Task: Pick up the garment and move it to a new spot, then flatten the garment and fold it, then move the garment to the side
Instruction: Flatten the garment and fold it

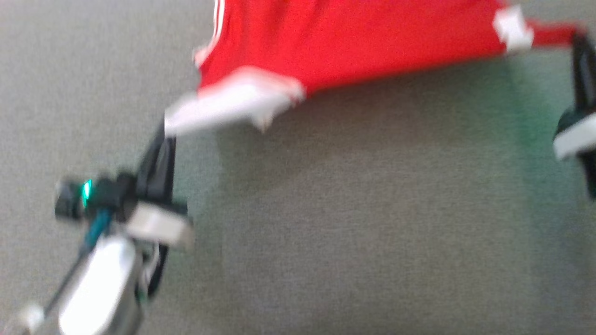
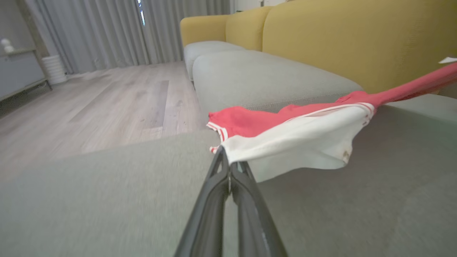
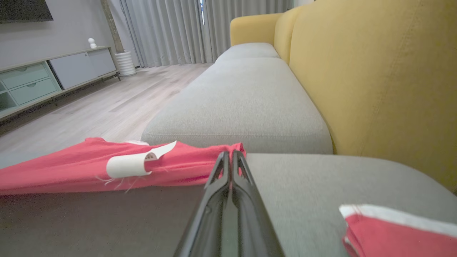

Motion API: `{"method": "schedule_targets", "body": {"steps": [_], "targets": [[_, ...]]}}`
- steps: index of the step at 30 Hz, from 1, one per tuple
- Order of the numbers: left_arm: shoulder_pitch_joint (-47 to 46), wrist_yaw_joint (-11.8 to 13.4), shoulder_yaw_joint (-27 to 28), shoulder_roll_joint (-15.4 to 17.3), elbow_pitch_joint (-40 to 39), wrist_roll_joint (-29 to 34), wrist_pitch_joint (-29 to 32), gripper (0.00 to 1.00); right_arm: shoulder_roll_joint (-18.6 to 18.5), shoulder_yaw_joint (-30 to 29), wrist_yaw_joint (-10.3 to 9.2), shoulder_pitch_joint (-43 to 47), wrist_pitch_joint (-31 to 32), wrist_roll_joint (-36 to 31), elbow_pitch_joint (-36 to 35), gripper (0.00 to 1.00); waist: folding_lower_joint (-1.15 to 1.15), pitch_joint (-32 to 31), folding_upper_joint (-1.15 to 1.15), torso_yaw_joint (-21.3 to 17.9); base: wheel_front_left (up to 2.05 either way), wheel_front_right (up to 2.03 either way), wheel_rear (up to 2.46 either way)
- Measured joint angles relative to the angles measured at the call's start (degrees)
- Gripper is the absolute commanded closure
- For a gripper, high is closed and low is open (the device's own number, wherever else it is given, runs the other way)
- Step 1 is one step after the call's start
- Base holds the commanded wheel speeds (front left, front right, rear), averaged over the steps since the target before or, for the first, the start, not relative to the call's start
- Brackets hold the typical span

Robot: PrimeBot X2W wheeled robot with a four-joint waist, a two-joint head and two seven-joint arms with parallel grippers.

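Observation:
The garment [image 1: 344, 42] is red with white trim and a white label, and it is stretched taut above the grey sofa cushion [image 1: 354, 223]. My left gripper [image 1: 164, 128] is shut on its white-banded corner [image 2: 285, 150] at the lower left of the head view. At the far right edge my right gripper [image 1: 579, 39] is shut on the opposite red corner [image 3: 200, 160]. In the right wrist view the red cloth [image 3: 71, 167] runs off to the left with the white label [image 3: 132, 164] showing. Another red and white fold [image 3: 392, 228] lies at the bottom right of that view.
Yellow sofa backrests [image 2: 350, 39] rise behind the grey seat cushions [image 3: 242, 103]. Wooden floor [image 2: 100, 103] lies beside the sofa, with grey curtains [image 2: 107, 32] and a low cabinet [image 3: 43, 78] along the walls.

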Motion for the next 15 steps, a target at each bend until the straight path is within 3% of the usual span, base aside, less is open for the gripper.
{"method": "schedule_targets", "body": {"steps": [3,9,15], "targets": [[12.0,2.6,0.3,0.7,-6.7,-2.9,3.3,1.0,0.6,-1.0,0.0,8.0,0.0,-0.5,-1.8,1.0,0.0,-3.2,0.0,-0.8,0.0,0.0,0.0],[24.5,6.4,-1.1,0.9,-14.0,-4.7,7.5,1.0,1.1,-5.1,0.0,18.6,0.0,-1.9,-5.0,1.0,0.01,-7.4,0.0,-1.0,0.0,0.0,0.0],[31.0,7.2,-2.4,2.6,-16.6,-5.7,10.0,1.0,2.1,-8.1,0.0,30.3,0.1,-3.8,-8.8,1.0,0.01,-10.3,0.0,-0.6,0.0,0.0,0.0]]}}
